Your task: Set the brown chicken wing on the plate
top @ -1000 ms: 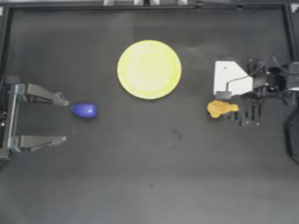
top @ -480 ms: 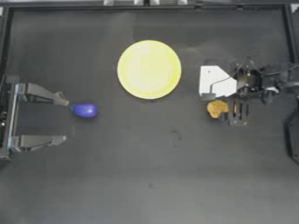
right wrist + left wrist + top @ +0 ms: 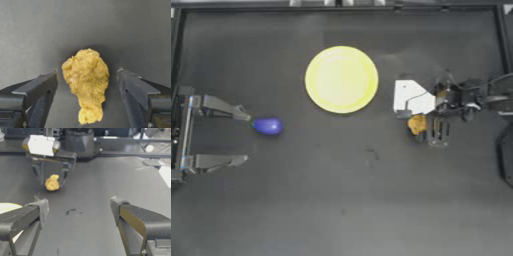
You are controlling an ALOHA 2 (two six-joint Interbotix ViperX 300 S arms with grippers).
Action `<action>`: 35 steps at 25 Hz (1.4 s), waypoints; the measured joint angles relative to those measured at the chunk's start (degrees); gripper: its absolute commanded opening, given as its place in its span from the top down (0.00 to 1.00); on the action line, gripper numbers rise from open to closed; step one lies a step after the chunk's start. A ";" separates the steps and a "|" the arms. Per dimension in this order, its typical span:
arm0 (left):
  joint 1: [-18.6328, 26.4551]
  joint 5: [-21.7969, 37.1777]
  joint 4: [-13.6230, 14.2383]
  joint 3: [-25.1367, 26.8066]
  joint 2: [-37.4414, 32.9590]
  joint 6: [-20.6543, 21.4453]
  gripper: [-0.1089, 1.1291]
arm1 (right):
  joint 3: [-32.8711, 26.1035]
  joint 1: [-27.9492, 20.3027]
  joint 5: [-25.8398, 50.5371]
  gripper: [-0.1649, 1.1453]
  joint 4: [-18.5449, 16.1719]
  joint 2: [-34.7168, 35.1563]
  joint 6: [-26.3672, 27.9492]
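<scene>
Since a second ago, the right gripper (image 3: 87,82) has been shifting toward the table's middle, and its jaws are now straddling the brown chicken wing (image 3: 417,124). That lumpy, golden-orange piece is lying on the dark table (image 3: 345,200), right of the pale-yellow plate (image 3: 341,79). Both jaws are standing apart, neither touching the wing. At the left, the left gripper (image 3: 241,137) is waiting open beside a small blue object (image 3: 268,125).

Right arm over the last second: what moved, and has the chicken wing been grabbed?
The right claw has come in from the table's right edge toward the middle and now brackets the brown chicken wing, jaws open at either side, not gripping it yet. The wing stayed where it was. The plate, the blue-purple object and the parked left claw stayed put.
</scene>
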 measured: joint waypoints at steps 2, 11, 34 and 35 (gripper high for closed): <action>0.18 0.00 0.00 0.09 0.00 -0.09 0.09 | 0.00 0.00 -0.09 0.13 0.00 0.18 0.00; 0.26 0.00 -0.09 0.00 0.09 -0.09 0.09 | 0.00 0.00 0.00 0.61 0.44 0.70 -0.09; 0.26 0.00 -0.09 0.00 1.93 -0.18 0.09 | -13.36 -2.02 2.29 0.72 4.57 -1.85 -12.30; 0.26 0.00 -0.09 0.00 2.02 -0.18 0.09 | -14.50 -2.64 2.29 0.72 4.66 -1.05 -13.10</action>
